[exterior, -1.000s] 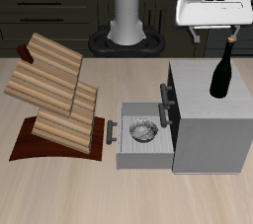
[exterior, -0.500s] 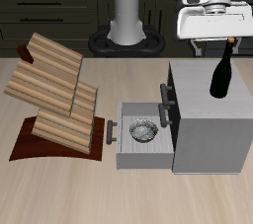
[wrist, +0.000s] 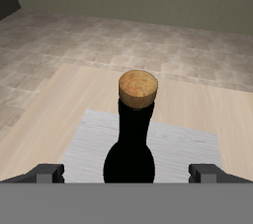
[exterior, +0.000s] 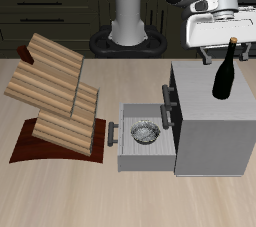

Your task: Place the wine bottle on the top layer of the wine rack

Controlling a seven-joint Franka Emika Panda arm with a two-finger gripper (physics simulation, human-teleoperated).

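The wine bottle [exterior: 226, 77] is dark with a yellowish cap and stands upright on top of the grey cabinet [exterior: 205, 121]. My gripper [exterior: 225, 56] is open just behind it, one finger on each side of the neck near the cap, not touching. In the wrist view the bottle [wrist: 132, 144] and its cap [wrist: 138, 85] sit centred between my fingertips [wrist: 47, 174]. The wine rack [exterior: 55, 91], light brown stepped wooden tiers on a dark reddish base, stands across the table from the cabinet; its tiers hold nothing.
The cabinet's drawer [exterior: 128, 151] is pulled open toward the rack and holds a small grey bowl-like object [exterior: 146, 132]. The robot's base [exterior: 128, 26] stands at the back of the table.
My gripper has come down and shifted slightly sideways, so its open fingers now flank the top of the bottle's neck. The bottle has not moved.
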